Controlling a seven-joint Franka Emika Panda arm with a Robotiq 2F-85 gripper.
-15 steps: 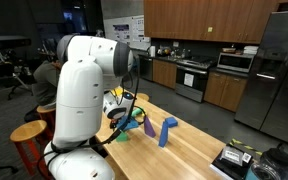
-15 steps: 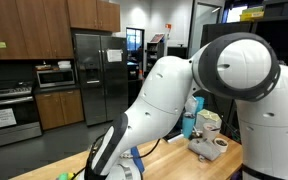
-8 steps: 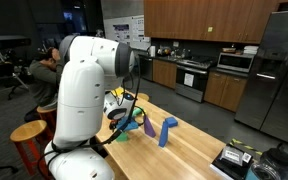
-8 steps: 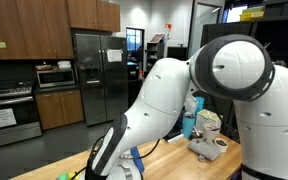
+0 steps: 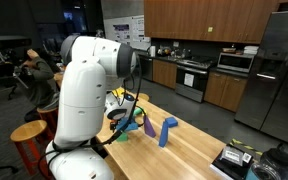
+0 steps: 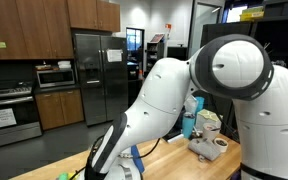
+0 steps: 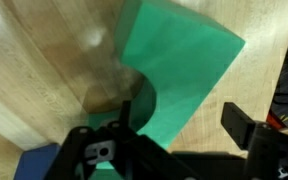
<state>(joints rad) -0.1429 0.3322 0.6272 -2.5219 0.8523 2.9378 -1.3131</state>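
Green fills the middle of my wrist view. A thick, solid green block with straight edges lies on the wooden tabletop (image 7: 34, 70). 1 side of it has a half-round notch just ahead of the fingers. The gripper (image 7: 182, 125) hangs over the block's near end with its 2 fingers apart, 1 on each side of the solid part between the notch and the outer edge, and nothing is clamped between them. I cannot tell from here whether the tips touch the block. A blue thing (image 7: 34, 168) pokes in at the near left corner, but too little of it shows to name.

I judge the approach to be as good as done, since the jaws straddle that part of the block. No grip has been made yet, and the block lies flat on the wood. By my reckoning, closing on the block is what is left.

Farther out, in an exterior view, the arm (image 5: 79, 95) bends low over the near left end of the table. A blue upright piece (image 5: 166, 131) stands on the wood just to the right of the wrist, apart from it. A wooden stool (image 5: 29, 133) sits off the table's left side. At the far wall are the oven (image 5: 192, 78), the microwave (image 5: 234, 62) and the steel refrigerator (image 5: 284, 75).
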